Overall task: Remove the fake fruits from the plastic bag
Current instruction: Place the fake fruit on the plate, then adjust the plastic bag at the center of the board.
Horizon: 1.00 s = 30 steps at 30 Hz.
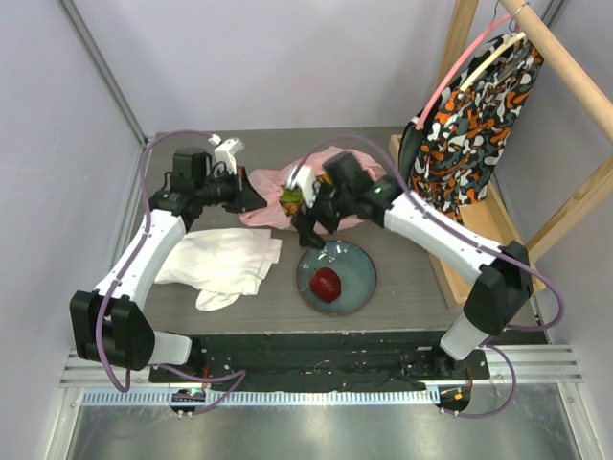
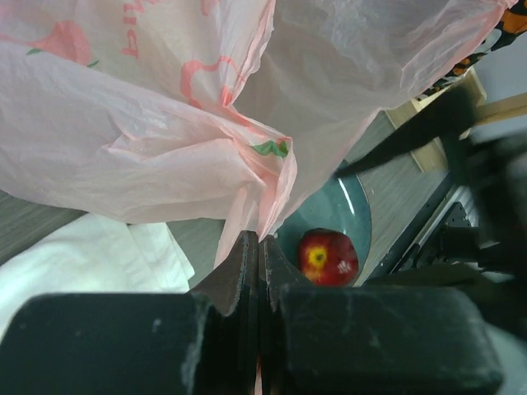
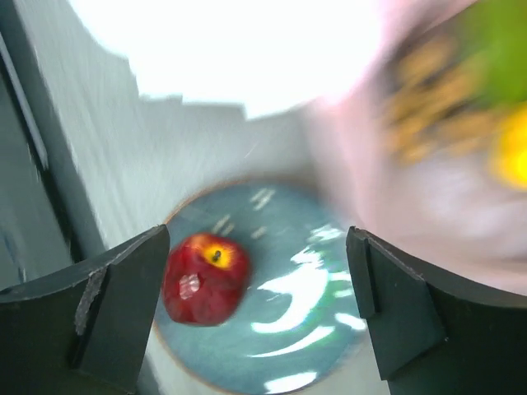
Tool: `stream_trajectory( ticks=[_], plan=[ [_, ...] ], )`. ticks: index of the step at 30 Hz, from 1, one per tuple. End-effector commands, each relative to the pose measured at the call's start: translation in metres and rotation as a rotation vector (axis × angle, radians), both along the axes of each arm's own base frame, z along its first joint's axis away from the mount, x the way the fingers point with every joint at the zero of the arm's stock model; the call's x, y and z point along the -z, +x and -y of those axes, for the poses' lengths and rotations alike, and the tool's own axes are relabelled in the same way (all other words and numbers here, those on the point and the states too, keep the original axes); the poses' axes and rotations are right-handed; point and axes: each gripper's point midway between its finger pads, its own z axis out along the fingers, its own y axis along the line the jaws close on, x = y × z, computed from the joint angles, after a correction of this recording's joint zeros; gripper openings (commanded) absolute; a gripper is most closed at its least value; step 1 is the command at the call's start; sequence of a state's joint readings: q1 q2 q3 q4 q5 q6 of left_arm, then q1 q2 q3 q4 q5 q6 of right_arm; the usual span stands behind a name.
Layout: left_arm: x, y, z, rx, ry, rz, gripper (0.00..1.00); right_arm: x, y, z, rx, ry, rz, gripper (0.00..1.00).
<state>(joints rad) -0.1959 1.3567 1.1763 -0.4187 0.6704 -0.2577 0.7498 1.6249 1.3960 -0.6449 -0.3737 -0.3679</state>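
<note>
One apple (image 1: 328,284) was out, and it was the only fruit on the single blue-green plate (image 1: 360,260), sitting a touch left of centre, dark red with a yellow patch around the stem dimple. Right above the plate's far rim hung the right gripper (image 1: 311,236), and from its own camera the right gripper (image 3: 257,243) had its jaws spread wide with nothing between them, the apple (image 3: 206,276) showing just inside its left finger on the plate (image 3: 288,337) below. Over to the left gripper (image 1: 251,199): its wrist view showed the fingers (image 2: 239,280) pressed tight together on a pinched fold of the one pink plastic bag (image 2: 165,123), which draped up and over that camera, with the apple (image 2: 328,257) and plate (image 2: 354,206) visible beyond it. From above, the plastic bag (image 1: 268,209) lay crumpled on the table (image 1: 412,278) between the two grippers, behind the plate, with a bit of green and yellow showing at its mouth. The right wrist picture was blurred there, but three things could be made out in the bag (image 3: 412,197): a brownish bunch of grapes (image 3: 428,90), one green piece (image 3: 494,33), one yellow piece (image 3: 515,156). One white cloth (image 1: 225,259) lay left of the plate, and one orange-black patterned fabric (image 1: 474,125) hung at the far right.
</note>
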Motion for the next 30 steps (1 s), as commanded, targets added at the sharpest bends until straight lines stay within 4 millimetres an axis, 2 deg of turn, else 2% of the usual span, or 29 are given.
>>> stream_trajectory(
  ticks=[1, 3, 5, 7, 8, 9, 11, 13, 16, 17, 18, 19, 21, 22, 23, 24, 26, 27, 28, 30],
  plan=[
    [-0.005, -0.002, 0.0, 0.001, -0.021, 0.021, 0.02, -0.108, 0.038, 0.026, 0.127, 0.189, 0.11, 0.95],
    [0.0, -0.005, 0.0, -0.002, -0.021, 0.009, 0.02, -0.112, 0.063, 0.034, 0.206, 0.2, 0.156, 0.89],
    [0.0, -0.006, 0.001, 0.002, -0.032, 0.001, 0.02, -0.091, 0.08, 0.039, 0.244, 0.16, 0.152, 0.79],
    [-0.003, -0.006, 0.002, 0.001, -0.044, -0.006, 0.02, -0.077, 0.09, 0.036, 0.232, 0.143, 0.151, 0.71],
    [-0.005, -0.006, 0.003, 0.002, -0.049, -0.007, 0.02, -0.061, 0.096, 0.032, 0.23, 0.121, 0.127, 0.63],
    [-0.009, -0.004, 0.003, -0.001, -0.055, -0.002, 0.02, -0.055, 0.105, 0.032, 0.249, 0.11, 0.137, 0.6],
    [-0.011, -0.002, 0.004, -0.001, -0.056, 0.002, 0.02, -0.033, 0.122, 0.029, 0.3, 0.081, 0.11, 0.55],
    [-0.012, 0.001, 0.003, -0.008, -0.053, 0.004, 0.02, -0.022, 0.137, 0.027, 0.34, 0.061, 0.122, 0.54],
    [-0.012, 0.002, 0.004, -0.007, -0.049, 0.009, 0.02, 0.001, 0.161, 0.027, 0.397, 0.022, 0.124, 0.56],
    [-0.012, 0.002, 0.004, -0.006, -0.049, 0.006, 0.02, -0.001, 0.171, 0.027, 0.432, 0.026, 0.132, 0.59],
    [-0.011, 0.002, 0.004, -0.005, -0.048, 0.004, 0.02, 0.016, 0.182, 0.029, 0.466, 0.007, 0.12, 0.68],
    [-0.01, 0.002, 0.004, -0.004, -0.047, 0.002, 0.02, 0.012, 0.194, 0.032, 0.504, 0.007, 0.145, 0.72],
    [-0.01, 0.001, 0.005, 0.008, -0.05, 0.003, 0.02, 0.026, 0.211, 0.036, 0.547, -0.005, 0.14, 0.78],
    [-0.01, -0.001, 0.006, 0.024, -0.055, 0.002, 0.04, 0.024, 0.219, 0.036, 0.559, -0.004, 0.157, 0.8],
    [-0.01, -0.001, 0.007, 0.031, -0.059, -0.002, 0.04, 0.024, 0.225, 0.036, 0.565, -0.001, 0.159, 0.81],
    [-0.009, -0.001, 0.008, 0.032, -0.059, -0.005, 0.04, 0.034, 0.23, 0.037, 0.566, -0.011, 0.15, 0.82],
    [-0.004, -0.001, 0.009, 0.038, -0.06, -0.022, 0.04, 0.031, 0.238, 0.034, 0.557, -0.002, 0.165, 0.83],
    [-0.003, -0.001, 0.009, 0.039, -0.059, -0.024, 0.04, 0.043, 0.241, 0.032, 0.536, -0.023, 0.164, 0.84],
    [-0.001, 0.0, 0.009, 0.039, -0.057, -0.029, 0.04, 0.045, 0.244, 0.03, 0.528, -0.024, 0.169, 0.86],
    [0.0, 0.001, 0.008, 0.042, -0.05, -0.025, 0.04, 0.063, 0.246, 0.024, 0.486, -0.038, 0.147, 0.87]
  ],
)
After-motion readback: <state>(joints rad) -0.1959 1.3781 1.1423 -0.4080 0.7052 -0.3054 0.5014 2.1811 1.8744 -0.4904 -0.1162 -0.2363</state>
